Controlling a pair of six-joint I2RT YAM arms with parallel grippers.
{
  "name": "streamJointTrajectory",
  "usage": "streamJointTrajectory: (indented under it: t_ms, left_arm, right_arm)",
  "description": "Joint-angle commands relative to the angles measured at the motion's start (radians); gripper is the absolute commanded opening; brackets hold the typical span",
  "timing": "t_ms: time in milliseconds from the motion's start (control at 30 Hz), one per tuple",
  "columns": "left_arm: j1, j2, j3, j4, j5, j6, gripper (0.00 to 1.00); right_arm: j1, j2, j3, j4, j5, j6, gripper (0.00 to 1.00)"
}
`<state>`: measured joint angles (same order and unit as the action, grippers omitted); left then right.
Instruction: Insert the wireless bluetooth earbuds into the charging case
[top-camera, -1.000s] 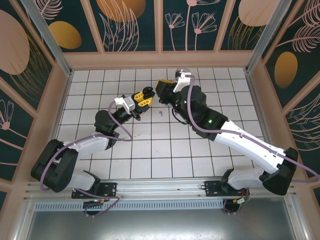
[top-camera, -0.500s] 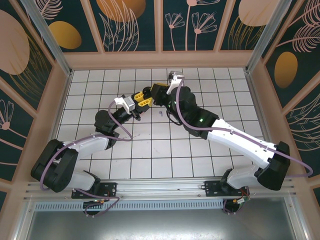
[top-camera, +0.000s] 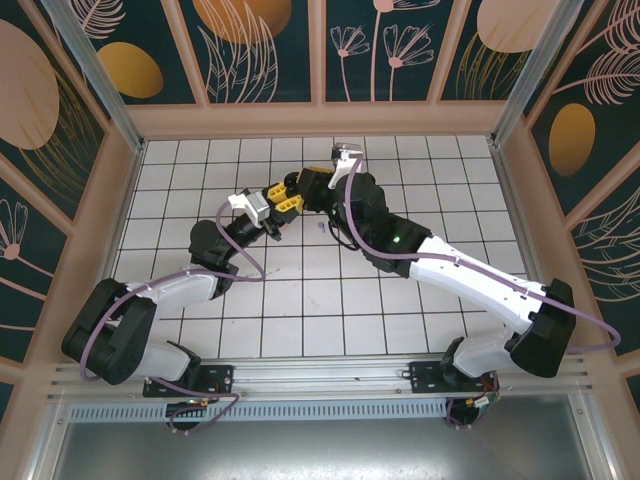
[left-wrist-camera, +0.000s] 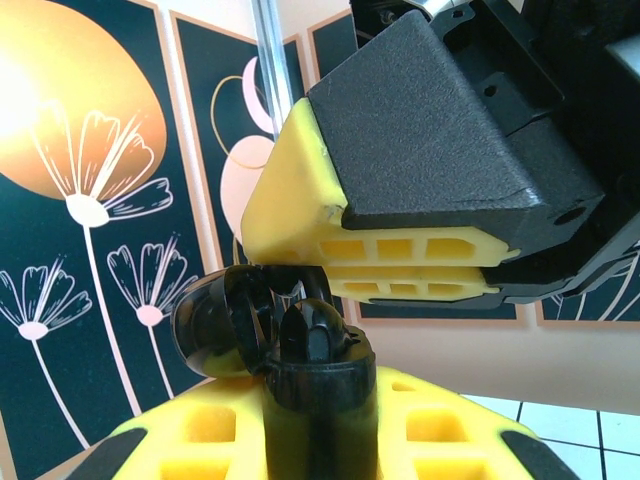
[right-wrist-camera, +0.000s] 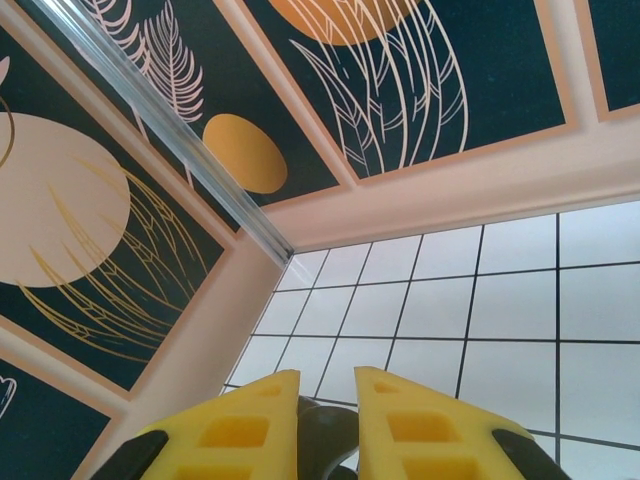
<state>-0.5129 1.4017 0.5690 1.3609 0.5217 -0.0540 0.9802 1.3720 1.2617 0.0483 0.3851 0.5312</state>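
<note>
Up over the tiled table (top-camera: 300, 300), toward the back wall: left gripper (top-camera: 288, 196) and right gripper (top-camera: 309, 186), tip to tip, nearly touching in the top view. Both raised off the tiles.

Left wrist view now. Yellow fingers (left-wrist-camera: 190, 430) of the left gripper (left-wrist-camera: 315, 425) clenched on a black case (left-wrist-camera: 315, 365), upright between them. Lid (left-wrist-camera: 215, 322) flipped open, hanging off to the left of the case. In the open mouth, a dark rounded shape. Bud or plain case, cannot tell: black on black.

Directly above the case, the right gripper (left-wrist-camera: 405, 268): yellow fingers stacked one over the other, black housing behind. Just a thin line between the two fingers. Tips close over the lid and the case mouth; touching or just apart, cannot tell.

Over to the right wrist. Right gripper (right-wrist-camera: 327, 395) seen from behind its fingers (right-wrist-camera: 235, 425), drawn close with a narrow slit between. Something dark low in that slit. A held bud or merely something beyond, cannot tell, so gripping or simply closed: no call. Past the tips, white tiles, a corner post and patterned wall panels.

Back on top: tiny lilac speck (top-camera: 321, 226) lying on a white tile, just in front of the two grippers and apart from both. Too small to read its shape.
</note>
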Motion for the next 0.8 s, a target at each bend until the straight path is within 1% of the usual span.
streamJointTrajectory:
  t_ms: [0,267,767]
  left_arm:
    - [-0.009,-0.009,0.024,0.057,0.009,-0.011,0.00]
    - [-0.009,-0.010,0.028,0.055,0.009,-0.011,0.00]
    - [-0.009,-0.020,0.035,0.037,0.009,-0.006,0.00]
  right_arm:
    - [0.011,0.012,0.031,0.019,-0.016,0.010,0.18]
    - [0.024,0.036,0.039,-0.026,0.006,-0.003,0.18]
    - [0.088,0.126,0.116,-0.199,0.178,-0.052,0.17]
